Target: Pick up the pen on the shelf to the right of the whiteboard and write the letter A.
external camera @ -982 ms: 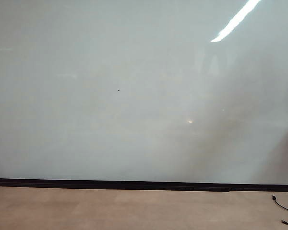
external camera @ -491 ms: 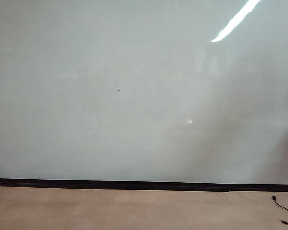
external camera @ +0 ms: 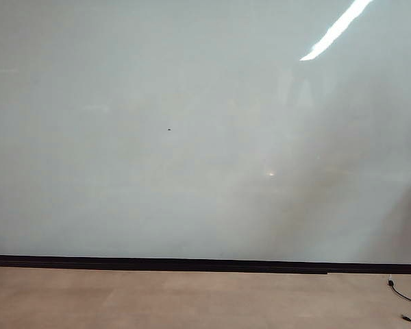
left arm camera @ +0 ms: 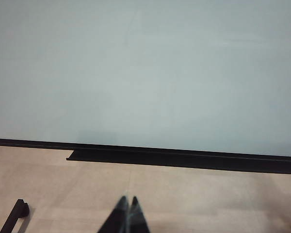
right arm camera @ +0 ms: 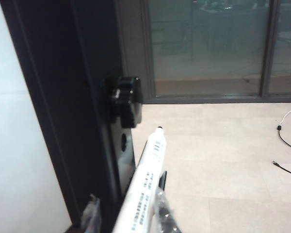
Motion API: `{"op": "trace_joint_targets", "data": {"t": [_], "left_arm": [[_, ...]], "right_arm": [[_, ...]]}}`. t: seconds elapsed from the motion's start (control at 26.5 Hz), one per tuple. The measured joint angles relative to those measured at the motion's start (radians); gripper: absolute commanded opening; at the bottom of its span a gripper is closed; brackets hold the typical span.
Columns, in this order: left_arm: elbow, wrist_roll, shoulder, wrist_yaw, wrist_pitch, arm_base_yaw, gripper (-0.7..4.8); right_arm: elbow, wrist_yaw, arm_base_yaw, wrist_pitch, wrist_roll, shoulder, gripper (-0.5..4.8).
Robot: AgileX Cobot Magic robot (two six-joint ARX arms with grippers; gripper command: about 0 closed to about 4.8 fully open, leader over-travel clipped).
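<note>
The whiteboard [external camera: 192, 137] fills the exterior view, pale and glossy, with a tiny dark speck [external camera: 169, 129] and a black edge strip [external camera: 192, 264]; no letter A shows on it. Neither gripper is in that view. In the right wrist view the pen [right arm camera: 145, 184], white with black lettering and a dark tip [right arm camera: 159, 128], lies between the fingers of my right gripper [right arm camera: 128, 209]. One finger [right arm camera: 165, 216] is against the pen; the other [right arm camera: 92, 213] stands apart from it. The shelf is not clear to see. My left gripper [left arm camera: 128, 200] is shut, facing the whiteboard [left arm camera: 145, 73].
The board's black frame [right arm camera: 63, 97] with a black clamp [right arm camera: 126, 99] stands right beside the pen. Glass doors [right arm camera: 208, 43] and floor cables [right arm camera: 286, 141] lie beyond. A cable [external camera: 404, 296] lies at the floor's right. A black foot [left arm camera: 17, 213] stands near the left gripper.
Only a faint shadow at the whiteboard's right edge shifts in the exterior view; nothing else differs there.
</note>
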Motion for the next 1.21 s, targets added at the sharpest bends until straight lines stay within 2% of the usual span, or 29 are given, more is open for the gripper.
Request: {"op": "trace_joint_targets", "data": {"t": [0.04,0.08,0.15,0.3,0.94,1.06,1.21], "left_arm": [[0.000,0.000,0.000,0.000,0.000,0.000,-0.04],[0.000,0.000,0.000,0.000,0.000,0.000,-0.05],[0.000,0.000,0.000,0.000,0.000,0.000,-0.04],[0.000,0.000,0.000,0.000,0.000,0.000,-0.05],[0.000,0.000,0.000,0.000,0.000,0.000,-0.05],[0.000,0.000,0.000,0.000,0.000,0.000,-0.05],[0.000,0.000,0.000,0.000,0.000,0.000,-0.04]], "right_arm": [[0.000,0.000,0.000,0.000,0.000,0.000,1.41],[0.000,0.000,0.000,0.000,0.000,0.000,0.94],[0.000,-0.001,0.000,0.000,0.001,0.000,0.32],[0.004,0.003,-0.003,0.004,0.001,0.000,-0.03],[0.003,0.033,-0.002,0.002,0.003,-0.023,-0.02],[0.003,0.062,-0.002,0.002,0.005,-0.023,-0.02],[-0.013,0.150,-0.002,0.000,0.008,-0.037,-0.02]]}}
